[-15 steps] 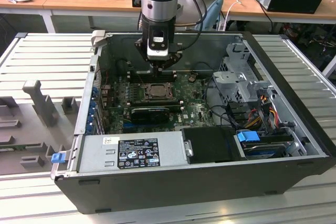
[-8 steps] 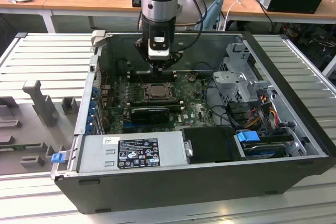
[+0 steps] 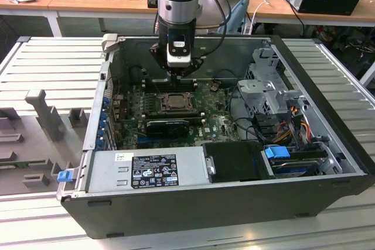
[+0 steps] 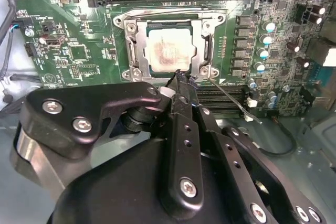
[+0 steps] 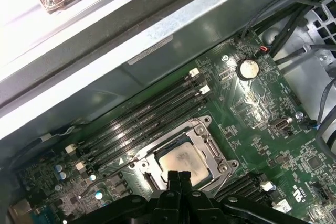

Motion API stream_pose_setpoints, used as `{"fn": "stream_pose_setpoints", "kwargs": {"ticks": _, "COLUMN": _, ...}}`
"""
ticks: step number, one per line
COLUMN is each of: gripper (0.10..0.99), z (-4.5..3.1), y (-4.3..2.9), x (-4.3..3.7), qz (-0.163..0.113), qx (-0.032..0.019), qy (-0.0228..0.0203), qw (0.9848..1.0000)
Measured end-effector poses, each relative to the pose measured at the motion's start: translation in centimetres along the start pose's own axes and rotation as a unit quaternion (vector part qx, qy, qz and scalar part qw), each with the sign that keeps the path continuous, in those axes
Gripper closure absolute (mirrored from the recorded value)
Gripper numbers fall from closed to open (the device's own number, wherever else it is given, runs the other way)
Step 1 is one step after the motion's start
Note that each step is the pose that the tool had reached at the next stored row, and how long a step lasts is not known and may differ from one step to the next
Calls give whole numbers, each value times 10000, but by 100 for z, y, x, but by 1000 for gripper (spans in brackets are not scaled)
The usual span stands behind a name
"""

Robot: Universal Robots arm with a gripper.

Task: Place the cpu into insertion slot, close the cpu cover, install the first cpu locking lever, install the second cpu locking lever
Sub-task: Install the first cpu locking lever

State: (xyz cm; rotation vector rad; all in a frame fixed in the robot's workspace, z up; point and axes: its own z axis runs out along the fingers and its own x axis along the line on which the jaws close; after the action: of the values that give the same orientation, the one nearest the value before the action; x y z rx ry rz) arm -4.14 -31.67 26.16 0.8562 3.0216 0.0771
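Pincer (image 4: 179, 78): mine, black metal, fingertips pressed together with nothing between, hanging at the socket's (image 4: 169, 24) edge
Chip (image 4: 167, 51): dull grey flat square, seated in the socket
Cover (image 4: 135, 45): thin silvery frame, looks shut down over the chip
Lever (image 4: 231, 100): thin wire rod, sticking out loose; I judge both levers undone
Board (image 4: 68, 51): green, knobbly
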Motion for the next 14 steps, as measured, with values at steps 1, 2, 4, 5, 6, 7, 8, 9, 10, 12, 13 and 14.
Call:
{"fn": "stream_pose_setpoints", "kwargs": {"ticks": 1, "gripper": 980, "z": 0, "y": 0, "x": 0, "qz": -108, "qx": 1, "qy": 5, "qw": 9999}}
{"fn": "stream_pose_setpoints", "kwargs": {"ticks": 2, "gripper": 980, "z": 0, "y": 0, "x": 0, "qz": -193, "qx": 2, "qy": 9, "qw": 9998}}
{"fn": "stream_pose_setpoints", "kwargs": {"ticks": 4, "gripper": 980, "z": 0, "y": 0, "x": 0, "qz": -363, "qx": 5, "qy": 17, "qw": 9993}}
{"fn": "stream_pose_setpoints", "kwargs": {"ticks": 5, "gripper": 980, "z": 0, "y": 0, "x": 0, "qz": -424, "qx": 6, "qy": 20, "qw": 9991}}
{"fn": "stream_pose_setpoints", "kwargs": {"ticks": 6, "gripper": 980, "z": 0, "y": 0, "x": 0, "qz": -550, "qx": 7, "qy": 26, "qw": 9985}}
{"fn": "stream_pose_setpoints", "kwargs": {"ticks": 7, "gripper": 980, "z": 0, "y": 0, "x": 0, "qz": -693, "qx": 10, "qy": 33, "qw": 9976}}
{"fn": "stream_pose_setpoints", "kwargs": {"ticks": 8, "gripper": 980, "z": 0, "y": 0, "x": 0, "qz": -798, "qx": 11, "qy": 38, "qw": 9968}}
{"fn": "stream_pose_setpoints", "kwargs": {"ticks": 9, "gripper": 980, "z": 0, "y": 0, "x": 0, "qz": -889, "qx": 12, "qy": 42, "qw": 9960}}
{"fn": "stream_pose_setpoints", "kwargs": {"ticks": 10, "gripper": 980, "z": 0, "y": 0, "x": 0, "qz": -945, "qx": 12, "qy": 45, "qw": 9955}}
{"fn": "stream_pose_setpoints", "kwargs": {"ticks": 12, "gripper": 980, "z": 0, "y": 0, "x": 0, "qz": -1056, "qx": 14, "qy": 50, "qw": 9944}}
{"fn": "stream_pose_setpoints", "kwargs": {"ticks": 13, "gripper": 980, "z": 0, "y": 0, "x": 0, "qz": -1098, "qx": 15, "qy": 52, "qw": 9939}}
{"fn": "stream_pose_setpoints", "kwargs": {"ticks": 14, "gripper": 980, "z": 0, "y": 0, "x": 0, "qz": -1128, "qx": 15, "qy": 53, "qw": 9936}}
